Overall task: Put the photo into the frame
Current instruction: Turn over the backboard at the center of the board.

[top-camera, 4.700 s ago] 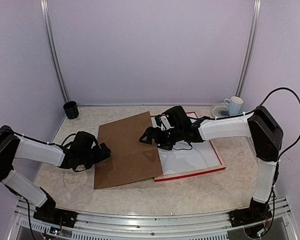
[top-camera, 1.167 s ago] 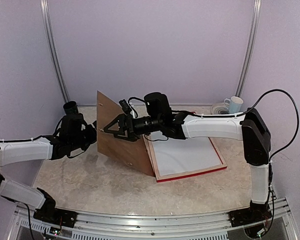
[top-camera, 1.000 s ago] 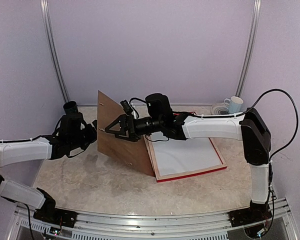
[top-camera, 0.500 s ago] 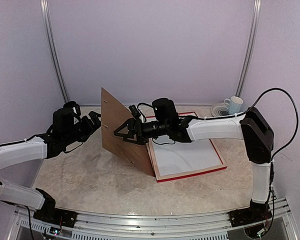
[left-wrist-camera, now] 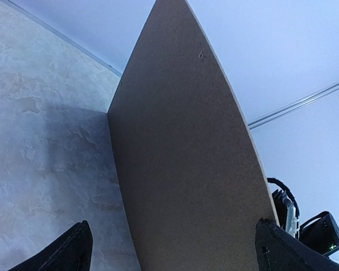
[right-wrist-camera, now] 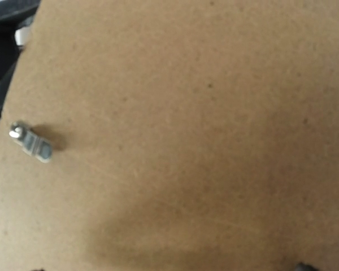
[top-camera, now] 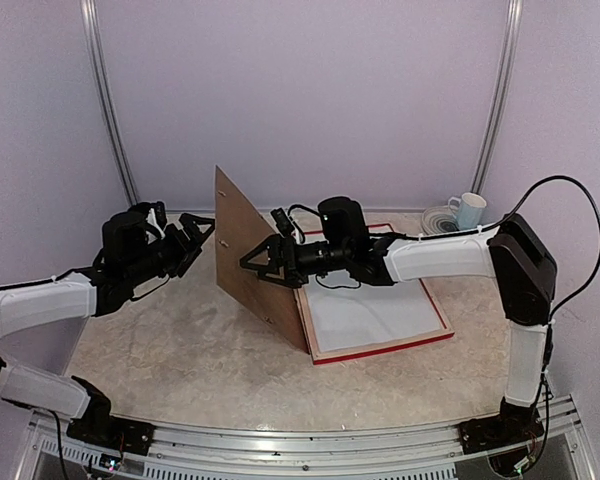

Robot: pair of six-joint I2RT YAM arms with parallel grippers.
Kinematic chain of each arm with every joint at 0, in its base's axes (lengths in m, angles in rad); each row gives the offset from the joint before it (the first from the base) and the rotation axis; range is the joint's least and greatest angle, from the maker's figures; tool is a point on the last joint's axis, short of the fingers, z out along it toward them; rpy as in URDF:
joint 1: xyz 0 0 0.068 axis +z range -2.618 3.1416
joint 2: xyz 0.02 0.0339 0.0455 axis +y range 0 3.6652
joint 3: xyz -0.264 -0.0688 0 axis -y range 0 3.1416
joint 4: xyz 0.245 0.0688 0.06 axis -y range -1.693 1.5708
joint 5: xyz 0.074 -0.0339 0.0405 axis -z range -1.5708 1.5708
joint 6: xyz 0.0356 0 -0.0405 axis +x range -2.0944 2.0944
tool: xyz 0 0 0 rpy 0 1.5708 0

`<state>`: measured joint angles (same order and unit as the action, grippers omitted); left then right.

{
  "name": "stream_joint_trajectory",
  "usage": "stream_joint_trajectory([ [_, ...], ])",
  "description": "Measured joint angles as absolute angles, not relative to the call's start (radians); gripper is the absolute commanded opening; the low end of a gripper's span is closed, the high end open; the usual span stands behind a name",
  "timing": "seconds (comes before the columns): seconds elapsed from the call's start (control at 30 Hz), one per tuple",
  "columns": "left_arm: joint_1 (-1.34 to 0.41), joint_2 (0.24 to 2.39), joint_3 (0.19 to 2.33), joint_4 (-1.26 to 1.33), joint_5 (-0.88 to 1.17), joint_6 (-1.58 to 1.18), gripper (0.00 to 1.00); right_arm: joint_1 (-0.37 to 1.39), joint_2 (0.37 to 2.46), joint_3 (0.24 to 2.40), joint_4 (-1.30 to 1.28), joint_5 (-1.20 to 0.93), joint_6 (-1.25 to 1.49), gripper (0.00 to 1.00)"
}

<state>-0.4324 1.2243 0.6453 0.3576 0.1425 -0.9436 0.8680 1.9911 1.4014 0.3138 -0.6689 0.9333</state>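
Top external: the red frame [top-camera: 385,347] lies flat on the tabletop [top-camera: 180,370], with a white sheet [top-camera: 370,310] inside it (whether this is the photo I cannot tell). A brown board [top-camera: 238,225] stands almost upright at the frame's left edge. The right jaws are apart, against the board's right face. The left jaws, also apart, are just beside its left face.

Left wrist: the board rises ahead of two spread fingertips [left-wrist-camera: 68,254].

Right wrist: the board fills the view and carries a small metal clip [right-wrist-camera: 31,142].

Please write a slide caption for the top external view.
Right gripper against the brown backing board standing on edge beside the red frame; left gripper open.
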Motion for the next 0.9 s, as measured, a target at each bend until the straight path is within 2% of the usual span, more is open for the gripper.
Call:
stream_joint_trajectory([
  [0.67, -0.436, 1.26, 0.631, 0.521, 0.233, -1.065, 0.99, 0.852, 1.984, 1.36, 0.351, -0.67, 0.941, 0.96],
  [0.9, -0.439, 1.257, 0.625, 0.49, 0.216, -1.06, 0.95, 0.848, 1.981, 1.342, 0.357, -0.67, 0.942, 0.95],
])
